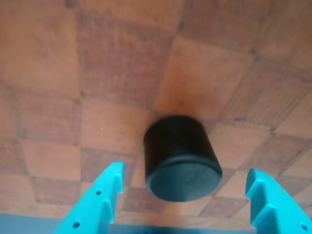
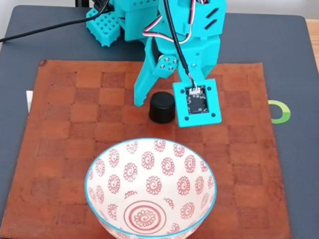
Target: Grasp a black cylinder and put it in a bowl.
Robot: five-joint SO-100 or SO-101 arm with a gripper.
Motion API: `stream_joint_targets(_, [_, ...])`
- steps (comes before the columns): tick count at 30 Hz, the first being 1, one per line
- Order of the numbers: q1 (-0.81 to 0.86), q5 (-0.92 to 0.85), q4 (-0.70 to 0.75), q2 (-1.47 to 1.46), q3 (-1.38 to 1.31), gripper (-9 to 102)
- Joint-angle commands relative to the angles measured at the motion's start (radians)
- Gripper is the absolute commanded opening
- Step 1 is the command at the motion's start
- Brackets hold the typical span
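The black cylinder [image 1: 180, 158] stands on the brown checkered mat [image 1: 112, 73], a short matte cap shape. In the wrist view it sits between the two teal fingers of my gripper [image 1: 185, 169], which is open, with a gap on each side of the cylinder. In the fixed view the gripper [image 2: 160, 95] reaches down over the cylinder [image 2: 162, 107] from the far side; one finger [image 2: 141, 89] shows to its left and the other is hidden behind the wrist camera board. The white bowl [image 2: 114, 172] with red spiral flowers and a light blue rim sits near the front edge, empty.
The checkered mat [image 2: 65, 129] lies on a dark grey table [image 2: 294, 59]. The teal arm base [image 2: 124, 20] and a black cable [image 2: 45, 30] are at the back. A green-and-white ring mark [image 2: 281, 112] lies right of the mat.
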Motion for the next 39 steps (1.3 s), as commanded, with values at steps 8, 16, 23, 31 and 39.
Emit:
stream_joint_targets(8, [0.005,0.009,-0.014,-0.100,-0.044,25])
stream_joint_targets(16, [0.005,0.009,-0.011,-0.100,-0.069,23])
stream_joint_targets(23, [0.015,0.009,0.066,-0.100,-0.098,17])
stream_joint_targets(31, [0.025,0.009,0.072,-0.100,-0.100,13])
stream_joint_targets(39, [0.028,0.009,0.190,-0.040,-0.172,13])
